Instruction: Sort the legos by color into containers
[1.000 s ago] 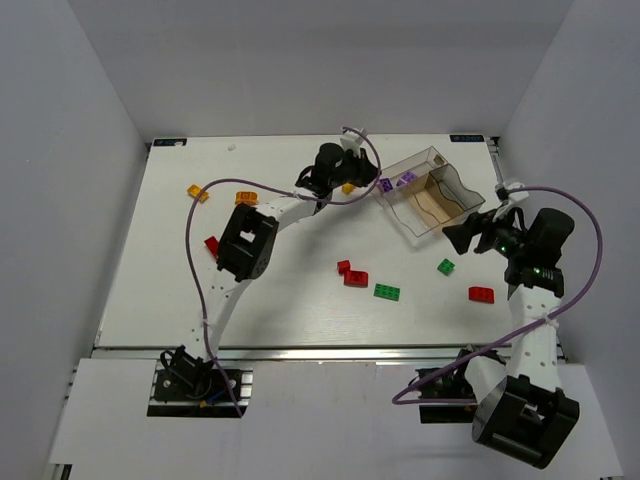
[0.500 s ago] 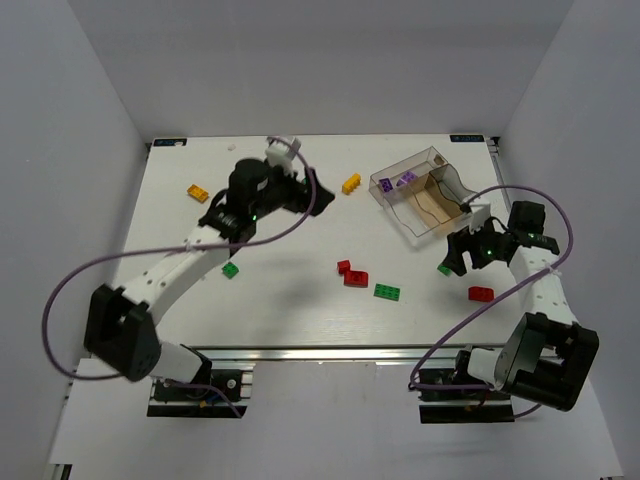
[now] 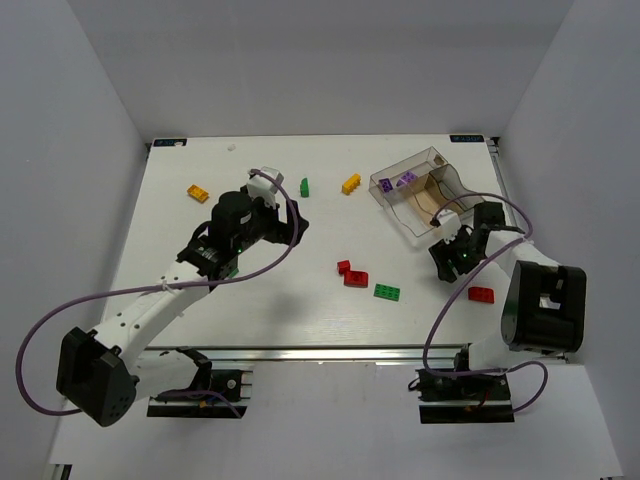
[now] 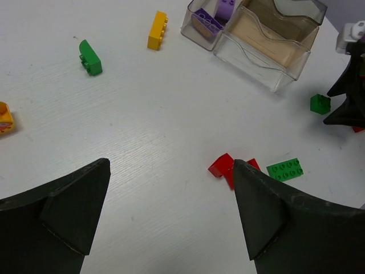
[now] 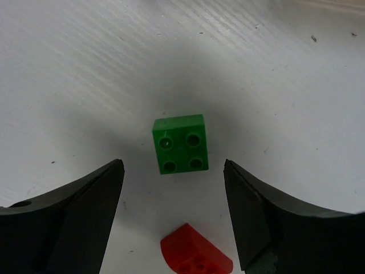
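Observation:
Legos lie scattered on the white table: an orange one (image 3: 198, 192), an upright green one (image 3: 304, 187), a yellow one (image 3: 351, 184), two red ones together (image 3: 352, 274), a flat green one (image 3: 387, 292) and a red one (image 3: 481, 294). The clear divided box (image 3: 398, 212) holds two purple bricks (image 3: 385, 184) in its left end compartment. My left gripper (image 3: 290, 228) hangs open over bare table, empty (image 4: 171, 165). My right gripper (image 3: 445, 262) is open, low over a small green brick (image 5: 180, 144), its fingers either side without touching; a red brick (image 5: 197, 257) lies just beyond.
The box (image 4: 251, 57) stands at the back right, close to my right arm. The right gripper's black fingers (image 4: 348, 97) show at the right edge of the left wrist view, beside the small green brick (image 4: 320, 103). White walls close in the table on three sides.
My left gripper has opened and drawn back from the yellow brick toward the table's middle; a green brick now stands where it was. The right gripper has moved left and down over the small green brick.

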### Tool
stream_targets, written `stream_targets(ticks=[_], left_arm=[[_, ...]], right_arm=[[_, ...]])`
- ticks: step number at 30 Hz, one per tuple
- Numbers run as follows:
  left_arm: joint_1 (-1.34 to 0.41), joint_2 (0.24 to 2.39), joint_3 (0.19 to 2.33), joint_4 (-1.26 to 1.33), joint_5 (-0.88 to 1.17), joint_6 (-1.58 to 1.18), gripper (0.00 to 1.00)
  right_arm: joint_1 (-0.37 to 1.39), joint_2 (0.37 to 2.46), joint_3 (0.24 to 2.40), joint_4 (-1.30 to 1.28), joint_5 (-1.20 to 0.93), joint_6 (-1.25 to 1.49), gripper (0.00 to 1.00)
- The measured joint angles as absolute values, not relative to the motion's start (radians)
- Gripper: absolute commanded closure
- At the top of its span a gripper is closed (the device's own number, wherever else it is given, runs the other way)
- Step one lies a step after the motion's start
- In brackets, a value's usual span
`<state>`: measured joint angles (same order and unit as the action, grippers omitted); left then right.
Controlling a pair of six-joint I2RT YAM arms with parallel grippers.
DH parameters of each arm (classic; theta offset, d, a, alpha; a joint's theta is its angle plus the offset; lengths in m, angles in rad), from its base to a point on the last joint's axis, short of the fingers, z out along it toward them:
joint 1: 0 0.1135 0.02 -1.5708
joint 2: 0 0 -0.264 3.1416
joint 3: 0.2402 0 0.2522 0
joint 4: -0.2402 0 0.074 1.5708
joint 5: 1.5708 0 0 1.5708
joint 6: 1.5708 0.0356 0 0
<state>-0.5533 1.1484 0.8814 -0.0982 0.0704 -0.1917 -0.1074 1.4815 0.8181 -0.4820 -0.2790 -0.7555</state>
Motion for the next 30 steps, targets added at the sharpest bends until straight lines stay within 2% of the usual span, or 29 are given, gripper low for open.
stream_targets(ticks=[4, 8, 10, 13, 14, 16, 19, 20, 25, 30], left_arm=[[-0.554, 1.141, 0.881, -0.102, 0.068, -0.187, 0.03], [-0.554, 1.124, 0.881, -0.105, 0.063, -0.181, 0.03], [-0.554, 1.116, 0.881, -0.105, 0.062, -0.18, 0.03], [-0.554, 1.112, 0.881, -0.104, 0.063, -0.181, 0.04], [-0.554, 1.112, 0.881, -0.105, 0.064, -0.18, 0.04], [-0.554, 1.112, 0.881, -0.105, 0.064, -0.181, 0.04], [-0.554, 1.112, 0.881, -0.104, 0.068, -0.18, 0.04], [-0.554, 1.112, 0.881, -0.104, 0.072, -0.18, 0.04], [-0.554, 1.113, 0.881, -0.104, 0.096, -0.181, 0.05], [-0.554, 1.113, 0.881, -0.103, 0.108, -0.181, 0.05]], right_arm=[[-0.099, 1.563, 0.852, -0.459, -0.251, -0.764, 0.32], [-0.093, 1.605, 0.884, -0.443, -0.245, -0.768, 0.48], [-0.09, 1.615, 0.894, -0.438, -0.246, -0.77, 0.51], [-0.088, 1.615, 0.894, -0.43, -0.253, -0.782, 0.69], [-0.088, 1.615, 0.893, -0.43, -0.257, -0.786, 0.82], [-0.089, 1.612, 0.893, -0.438, -0.274, -0.81, 0.89], [-0.092, 1.592, 0.896, -0.528, -0.344, -0.881, 0.94], [-0.093, 1.575, 0.9, -0.583, -0.374, -0.908, 1.0], [-0.099, 1.497, 1.054, -0.78, -0.507, -0.966, 1.0], [-0.112, 1.493, 1.188, -0.665, -0.517, -0.812, 1.0]])
